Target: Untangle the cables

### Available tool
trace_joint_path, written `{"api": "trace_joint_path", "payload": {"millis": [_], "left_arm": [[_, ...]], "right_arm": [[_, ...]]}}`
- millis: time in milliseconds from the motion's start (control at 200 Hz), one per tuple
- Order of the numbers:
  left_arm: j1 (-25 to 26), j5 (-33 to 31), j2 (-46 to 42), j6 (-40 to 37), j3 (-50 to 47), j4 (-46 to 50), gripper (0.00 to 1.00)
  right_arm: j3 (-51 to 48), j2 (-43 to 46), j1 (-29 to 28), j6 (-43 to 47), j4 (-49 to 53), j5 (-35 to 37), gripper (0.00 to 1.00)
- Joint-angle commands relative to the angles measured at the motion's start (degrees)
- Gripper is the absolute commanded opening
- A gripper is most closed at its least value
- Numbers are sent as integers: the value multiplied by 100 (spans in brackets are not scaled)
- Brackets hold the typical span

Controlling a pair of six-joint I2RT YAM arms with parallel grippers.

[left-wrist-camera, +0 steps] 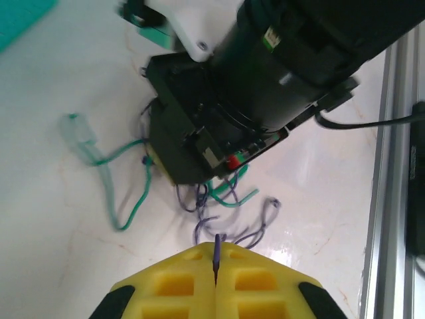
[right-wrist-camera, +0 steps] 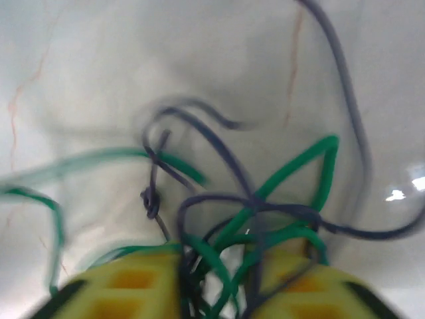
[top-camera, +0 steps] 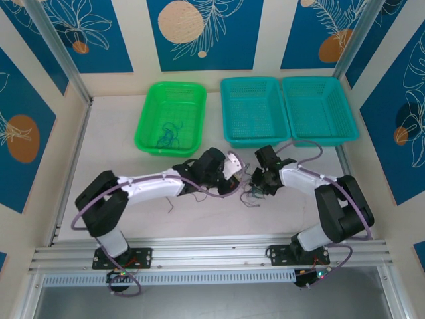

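Note:
The cables (top-camera: 252, 197) lie as a small tangle of green and dark blue wires on the white table between my two grippers. My left gripper (top-camera: 234, 174) has its yellow fingers (left-wrist-camera: 179, 286) pressed together, pinching one dark blue wire (left-wrist-camera: 216, 256) that runs back into the tangle (left-wrist-camera: 222, 196). My right gripper (top-camera: 259, 185) points down onto the tangle. Its black body (left-wrist-camera: 219, 113) covers part of the knot. A bundle of green and blue wires (right-wrist-camera: 265, 199) rises between the right gripper (right-wrist-camera: 219, 282) fingers, which are closing on it.
A green basket (top-camera: 147, 126) at the back left holds several loose wires (top-camera: 167, 136). Two teal baskets (top-camera: 232, 133) (top-camera: 345, 126) stand at the back right. One stray wire (top-camera: 169, 206) lies under the left arm. An aluminium rail (top-camera: 212, 249) borders the near edge.

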State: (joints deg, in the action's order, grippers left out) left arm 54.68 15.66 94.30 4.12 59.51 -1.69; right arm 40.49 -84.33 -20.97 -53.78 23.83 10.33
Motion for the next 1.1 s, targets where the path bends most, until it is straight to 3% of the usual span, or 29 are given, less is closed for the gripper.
{"api": "trace_joint_path", "payload": {"millis": [0,125,220,390,465,600,745,800,1015,1045,1095], "left_arm": [[30,-686,-623,180,-383,29,0],[-111,-1629,-1599,621,-744,514,0],[-478,-2035,-2518,1111,-1157,773,0],[-1684,-1662,-4186,2077,-1766,1201,0],[-1921,-1437,-4524,2135,-1841,1349,0],[-1935,-1192,-4498,2226,-1918,1362,0],[-1884,192,-3961,2707,-2074,168,0],[-1729,406,-3782,2862,-2050,-243,0],[-824,-289,-3446,2420,-2188,-705,0],[-741,-646,-3498,2469,-2330,-629,0],[-649,-1457,-3681,2702,-2613,-286,10]], "right_arm": [[-343,196,299,-492,-424,-143,6],[-282,671,507,-494,82,362,4],[-455,1120,907,-465,161,288,5],[-909,1925,1934,-496,191,-61,5],[-1054,2252,2203,-434,169,-195,4],[-1118,2639,2426,-269,159,-390,4],[-953,2661,2307,26,60,-878,5],[-903,2655,2223,37,78,-851,6],[-1045,2649,2064,-149,-184,-856,7],[-1057,2647,2047,-155,-208,-853,7],[-1068,2631,2019,-158,-204,-833,7]]}}
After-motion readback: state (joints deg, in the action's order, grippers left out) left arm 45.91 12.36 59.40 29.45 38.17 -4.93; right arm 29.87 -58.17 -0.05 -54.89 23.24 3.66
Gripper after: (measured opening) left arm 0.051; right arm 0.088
